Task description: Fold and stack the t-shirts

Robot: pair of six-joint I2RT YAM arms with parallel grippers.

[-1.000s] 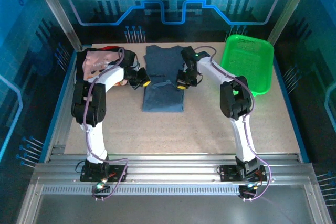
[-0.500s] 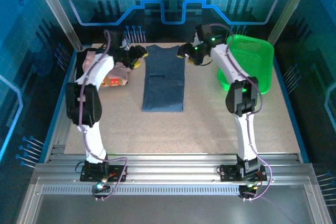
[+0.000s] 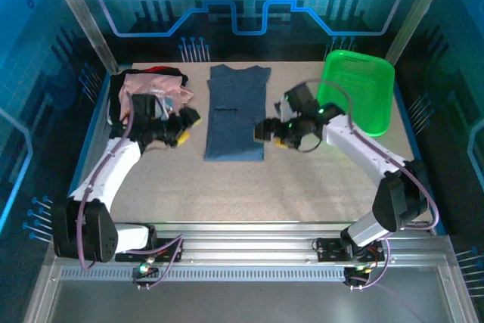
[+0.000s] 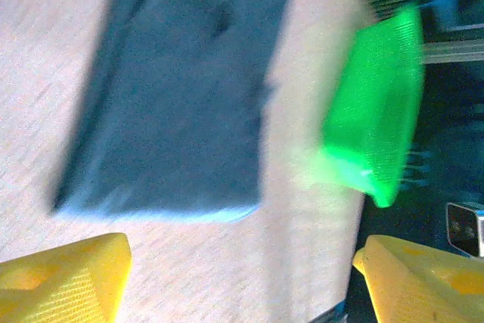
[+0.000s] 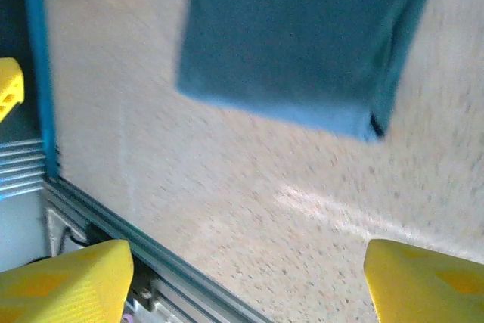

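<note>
Blue shirt: flat between claws.
Left claw: spread wide, empty; shirt at three o'clock.
Right claw: spread wide, empty; shirt at ten o'clock.

We see the slate-blue t-shirt as plain and dark, one colour only. The pink t-shirt is pale, and the black t-shirt lies dark around it. The mesh basket is bright green. The table is beige with fine dark speckles. The left gripper and the right gripper have yellow fingers.
</note>
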